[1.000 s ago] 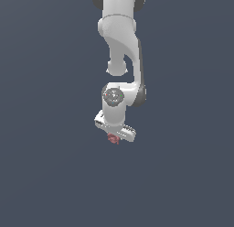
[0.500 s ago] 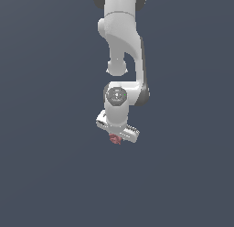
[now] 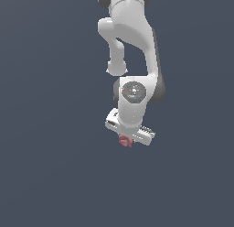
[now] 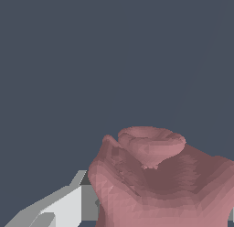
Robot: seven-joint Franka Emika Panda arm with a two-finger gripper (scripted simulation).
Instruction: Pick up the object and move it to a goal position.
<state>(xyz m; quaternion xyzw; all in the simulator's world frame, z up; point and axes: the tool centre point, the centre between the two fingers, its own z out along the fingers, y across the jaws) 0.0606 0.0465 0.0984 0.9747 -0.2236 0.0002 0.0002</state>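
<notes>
The object (image 3: 124, 141) is a tiny pinkish-red knobby lump that peeks out just under the white gripper (image 3: 127, 138) in the exterior view. In the wrist view the object (image 4: 160, 175) fills the near part of the picture, with a cup-like knob on top. One light grey finger (image 4: 59, 205) presses against its side; the other finger is hidden behind the lump. The gripper is shut on the object. The white arm (image 3: 132, 43) hangs down from the top of the exterior view.
A plain dark blue-grey surface (image 3: 45, 130) lies all around the arm in both views. No other items show.
The arm and gripper have shifted slightly toward the exterior view's right, carrying the object along. The grip has stayed the same.
</notes>
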